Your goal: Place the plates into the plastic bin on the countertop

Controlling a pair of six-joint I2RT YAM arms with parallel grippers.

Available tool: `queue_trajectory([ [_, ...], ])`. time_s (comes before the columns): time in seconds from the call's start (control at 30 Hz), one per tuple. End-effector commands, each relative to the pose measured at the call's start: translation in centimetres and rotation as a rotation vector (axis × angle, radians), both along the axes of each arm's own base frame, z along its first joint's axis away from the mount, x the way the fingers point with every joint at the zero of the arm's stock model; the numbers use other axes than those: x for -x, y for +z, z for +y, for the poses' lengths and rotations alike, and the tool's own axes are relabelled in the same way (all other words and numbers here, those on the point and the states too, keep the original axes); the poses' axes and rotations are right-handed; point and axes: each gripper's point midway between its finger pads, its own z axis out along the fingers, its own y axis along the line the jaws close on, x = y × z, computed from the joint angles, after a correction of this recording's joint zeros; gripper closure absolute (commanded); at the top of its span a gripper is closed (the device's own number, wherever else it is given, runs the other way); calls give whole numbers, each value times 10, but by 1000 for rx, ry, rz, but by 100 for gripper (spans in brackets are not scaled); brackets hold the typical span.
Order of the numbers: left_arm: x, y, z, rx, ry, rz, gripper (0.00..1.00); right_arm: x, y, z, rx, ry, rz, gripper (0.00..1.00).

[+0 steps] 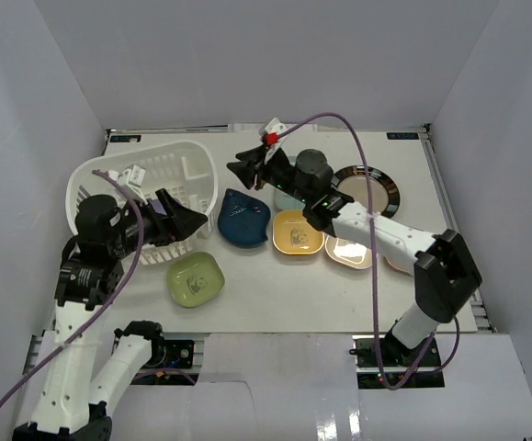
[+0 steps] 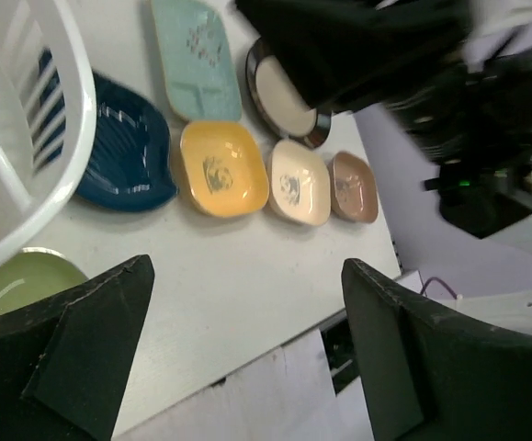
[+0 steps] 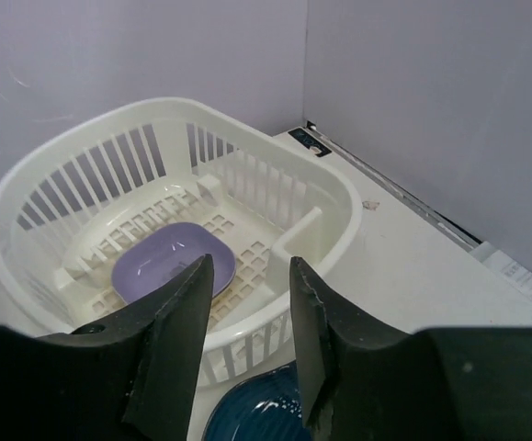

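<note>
The white plastic bin (image 1: 146,175) stands at the left of the countertop (image 1: 275,294). In the right wrist view the bin (image 3: 330,197) holds a purple plate (image 3: 169,262). A green plate (image 1: 195,278), a dark blue leaf plate (image 1: 243,219), a yellow plate (image 1: 296,231), a pale orange plate (image 1: 348,250) and a round black-rimmed plate (image 1: 380,188) lie on the counter. A teal plate (image 2: 195,55) and a brown plate (image 2: 354,186) show in the left wrist view. My left gripper (image 1: 192,219) is open and empty at the bin's near right side. My right gripper (image 1: 241,173) is open and empty above the blue plate (image 3: 256,409), facing the bin.
White walls enclose the countertop on three sides. The right arm (image 1: 385,239) stretches over the row of plates and hides part of the teal and brown ones. The countertop lies below the left fingers.
</note>
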Motion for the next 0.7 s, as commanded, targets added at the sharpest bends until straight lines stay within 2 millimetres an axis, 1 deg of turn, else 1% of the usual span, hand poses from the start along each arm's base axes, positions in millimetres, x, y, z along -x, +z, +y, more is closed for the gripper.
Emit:
queue_trajectory([
  [0.0, -6, -38, -15, -8, -104, 106, 11, 23, 30, -29, -105, 35, 58, 56],
  [0.03, -6, -44, -17, -12, -123, 121, 23, 18, 9, -43, -56, -7, 88, 60],
  [0.07, -6, -49, -20, -14, -142, 139, 29, 23, 1, -59, -12, -39, 115, 65],
  [0.1, -6, -52, -22, -18, -153, 144, 34, 13, -13, -78, 23, -132, 138, 69],
  [0.13, -4, -58, -27, -24, -175, 156, 40, 11, -27, -93, 55, -194, 166, 79],
  [0.17, -8, -66, -26, -48, -152, 174, 41, 15, -69, -112, 129, -246, 248, 82],
  [0.2, -10, -75, -27, -66, -140, 193, 41, 11, -71, -139, 123, -340, 264, 85],
  [0.23, -5, -85, -36, -90, -168, 212, 41, 15, -83, -153, 135, -376, 299, 89],
  [0.27, -3, -104, -39, -118, -167, 254, 42, 27, -107, -173, 152, -413, 356, 89],
  [0.3, -8, -120, -35, -168, -117, 284, 42, 29, -117, -186, 160, -453, 373, 89],
  [0.33, 0, -132, -46, -197, -140, 310, 42, 31, -129, -201, 177, -494, 391, 87],
  [0.37, 3, -146, -46, -236, -124, 332, 44, 39, -142, -217, 197, -533, 409, 85],
  [0.4, -5, -153, -39, -284, -43, 323, 44, 39, -158, -239, 239, -607, 442, 82],
  [0.43, 3, -159, -49, -310, -58, 328, 44, 42, -167, -251, 256, -634, 457, 73],
  [0.47, 3, -167, -48, -341, -35, 338, 43, 44, -171, -263, 260, -659, 464, 70],
  [0.5, 6, -180, -54, -380, -27, 368, 43, 48, -193, -283, 308, -706, 512, 65],
  [0.57, 11, -196, -61, -428, -30, 396, 41, 51, -207, -301, 326, -759, 541, 60],
  [0.6, 13, -205, -62, -464, -23, 406, 38, 52, -213, -305, 329, -769, 557, 57],
  [0.63, 14, -218, -62, -523, 1, 416, 36, 56, -223, -306, 344, -763, 588, 52],
  [0.67, 14, -223, -61, -549, 13, 422, 34, 56, -226, -304, 350, -753, 601, 49],
])
